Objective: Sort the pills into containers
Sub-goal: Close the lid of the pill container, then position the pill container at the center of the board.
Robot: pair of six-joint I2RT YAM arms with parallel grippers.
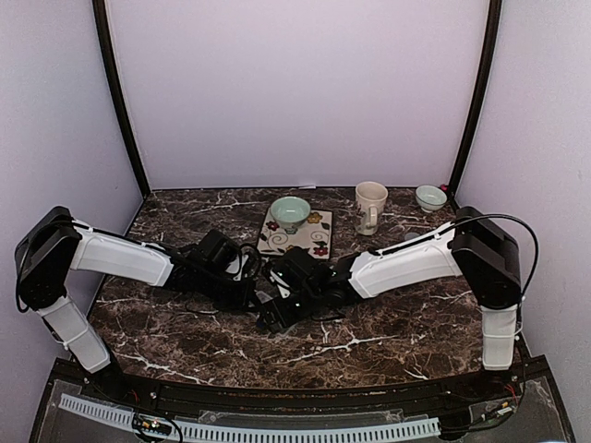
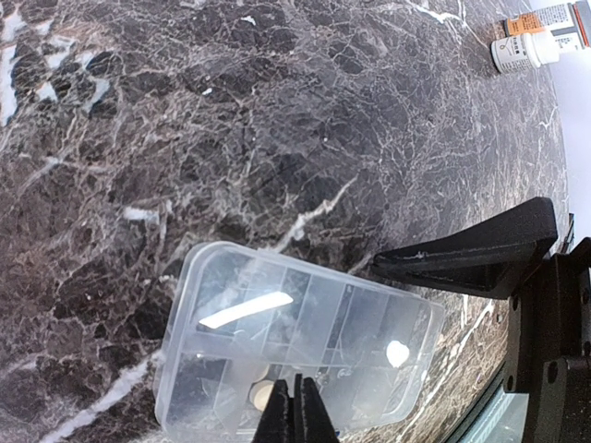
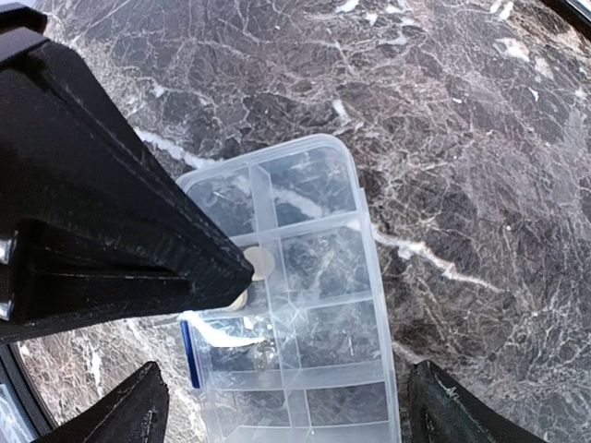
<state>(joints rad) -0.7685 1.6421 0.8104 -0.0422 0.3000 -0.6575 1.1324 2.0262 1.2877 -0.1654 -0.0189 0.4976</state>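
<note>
Ideally, with the pill box [image 3: 323, 305] lying toward the near edge of the table [image 1: 185, 341], the right gripper [image 3: 291, 406] spread wide astride it and the left gripper [image 2: 295, 411] pinched together, tip beside a pill [image 3: 261, 262] inside, any lift goes straight up without nudging the box.

Pill box [image 3: 319, 314] cropped at bottom edge.

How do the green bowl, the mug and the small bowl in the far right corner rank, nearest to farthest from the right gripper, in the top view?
1. Green bowl: directly behind the right gripper.
2. Mug: behind, further right.
3. Small bowl: far right corner.
</note>
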